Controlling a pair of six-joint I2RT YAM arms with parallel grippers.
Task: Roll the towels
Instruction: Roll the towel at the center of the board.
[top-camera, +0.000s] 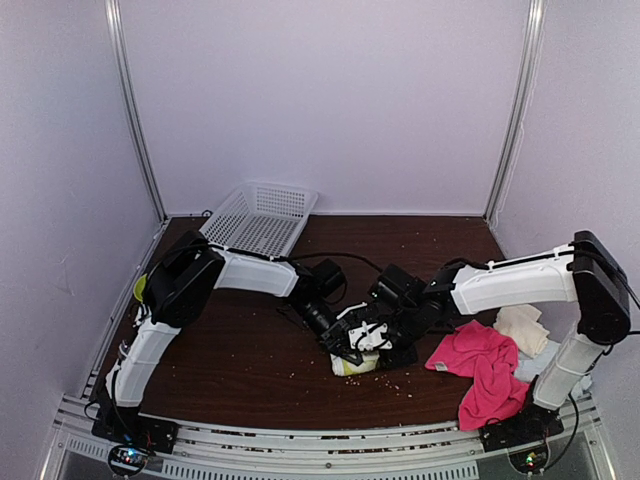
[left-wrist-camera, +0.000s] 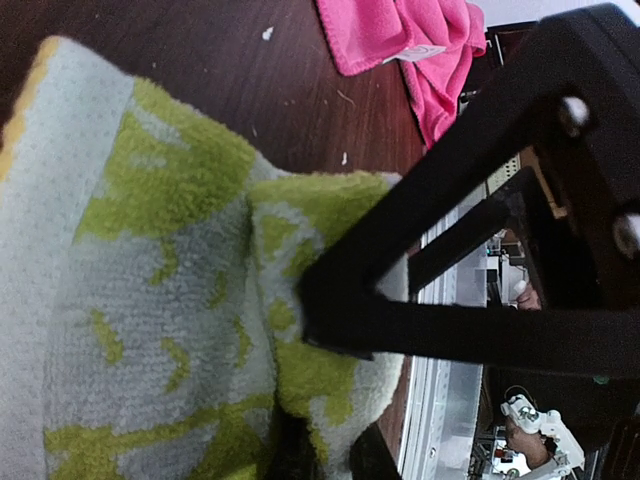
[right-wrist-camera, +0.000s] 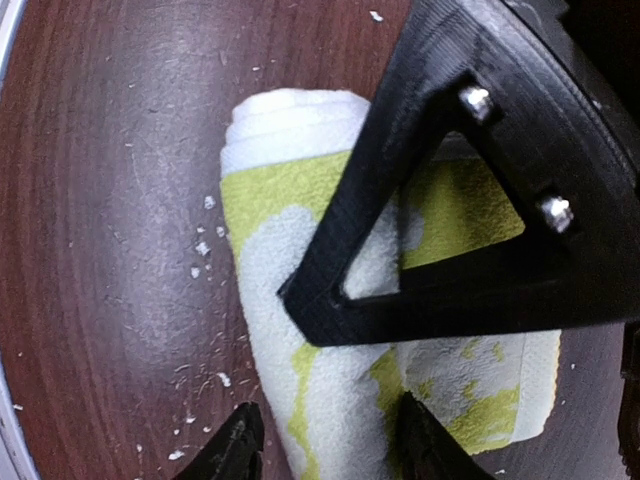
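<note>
A lime-yellow towel with a white pattern (top-camera: 355, 365) lies rolled on the brown table, its layered end (right-wrist-camera: 290, 110) showing in the right wrist view. My left gripper (left-wrist-camera: 328, 455) is shut on a fold of this towel (left-wrist-camera: 170, 300). The open right gripper (right-wrist-camera: 325, 445) straddles the roll's edge (right-wrist-camera: 280, 240), one fingertip (right-wrist-camera: 240, 445) over bare table and the other over the towel. From above, both grippers (top-camera: 340, 340) (top-camera: 378, 335) meet over the roll. A hot-pink towel (top-camera: 485, 365) lies crumpled at the right, with a cream one (top-camera: 522, 325) behind it.
A white plastic basket (top-camera: 260, 215) leans at the back left. A pale-blue cloth (top-camera: 535, 365) shows beside the right arm's base. Crumbs and lint dot the table around the roll (right-wrist-camera: 205, 245). The pink towel (left-wrist-camera: 400, 30) lies close to the roll.
</note>
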